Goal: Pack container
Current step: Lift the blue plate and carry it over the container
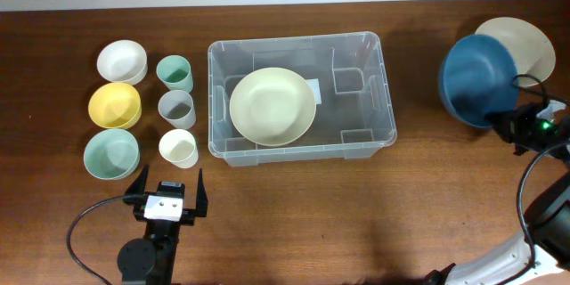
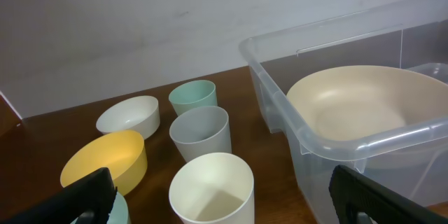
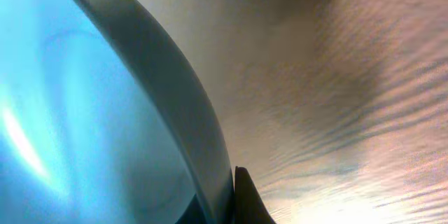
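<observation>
- The brown wooden worktop (image 1: 356, 223) holds everything.
- The container (image 1: 352, 107) is a big clear box. It sits in the middle of the worktop, a bit toward the back, with its top open.
- A big cream plate (image 1: 272, 106) lies flat inside the container, on its left side. The right side of the container is bare.
- A blue bowl (image 1: 476, 78) is at the far right of the worktop, well apart from the container. It is tipped up on a slant.
- A second cream plate (image 1: 525, 40) is at the far right too. The blue bowl hides part of it.
- Three bowls stand in a line left of the container: a white bowl (image 1: 121, 61) at the back, a yellow bowl (image 1: 114, 104) in the middle and a pale green bowl (image 1: 111, 152) in front.
- Three cups stand between the bowls and the container: a green cup (image 1: 175, 73), a grey cup (image 1: 176, 108) and a cream cup (image 1: 178, 148).
- The left jaws are spread wide and hold nothing. They sit near the front edge, just in front of the cream cup, and touch none of the things.
- The right jaws are pressed together on the rim of the blue bowl, pinching it.
</observation>
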Tool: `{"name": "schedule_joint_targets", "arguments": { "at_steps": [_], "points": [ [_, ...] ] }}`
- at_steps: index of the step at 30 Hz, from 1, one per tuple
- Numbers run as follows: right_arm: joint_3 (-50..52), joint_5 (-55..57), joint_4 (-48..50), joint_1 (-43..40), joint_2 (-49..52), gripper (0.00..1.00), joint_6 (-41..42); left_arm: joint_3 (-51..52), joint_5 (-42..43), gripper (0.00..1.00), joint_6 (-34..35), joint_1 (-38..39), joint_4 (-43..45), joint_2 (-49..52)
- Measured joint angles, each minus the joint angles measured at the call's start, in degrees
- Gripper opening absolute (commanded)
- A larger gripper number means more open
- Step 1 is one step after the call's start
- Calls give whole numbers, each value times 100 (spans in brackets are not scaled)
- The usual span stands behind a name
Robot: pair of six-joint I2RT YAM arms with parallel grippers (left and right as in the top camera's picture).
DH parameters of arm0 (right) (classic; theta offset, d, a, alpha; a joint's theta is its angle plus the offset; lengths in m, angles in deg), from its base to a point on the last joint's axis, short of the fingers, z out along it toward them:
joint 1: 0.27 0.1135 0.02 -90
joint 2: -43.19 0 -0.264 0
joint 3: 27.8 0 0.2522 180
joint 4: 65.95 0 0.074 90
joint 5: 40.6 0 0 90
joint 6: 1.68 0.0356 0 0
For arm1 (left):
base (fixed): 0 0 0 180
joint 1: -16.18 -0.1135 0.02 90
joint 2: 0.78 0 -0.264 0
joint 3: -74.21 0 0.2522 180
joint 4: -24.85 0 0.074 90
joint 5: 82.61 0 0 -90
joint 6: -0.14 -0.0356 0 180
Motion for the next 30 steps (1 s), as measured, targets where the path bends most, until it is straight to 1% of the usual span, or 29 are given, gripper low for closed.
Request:
{"name": "schedule_joint_targets", "arguments": {
  "at_steps": [4, 9, 13, 18, 21, 25, 30],
  "points": [
    [15, -522, -87, 28, -514, 4, 7, 0, -2, 100, 0, 0, 0, 0],
    [13, -785, -234, 372, -1738, 3, 11, 0, -2, 100, 0, 0, 0, -2],
    [13, -638, -238, 1130, -2774, 4, 199, 0, 0, 100, 0, 0, 0, 0],
    [13, 221, -240, 2516, -3560, 4, 535, 0, 0, 100, 0, 0, 0, 0],
    [13, 960, -243, 3488, -3650, 4, 750, 0, 0, 100, 0, 0, 0, 0],
    [13, 2017, -184, 4642, -3425, 4, 1078, 0, 0, 100, 0, 0, 0, 0],
    [13, 2730, 98, 5521, -2887, 4, 1368, 0, 0, 100, 0, 0, 0, 0]
  ]
}}
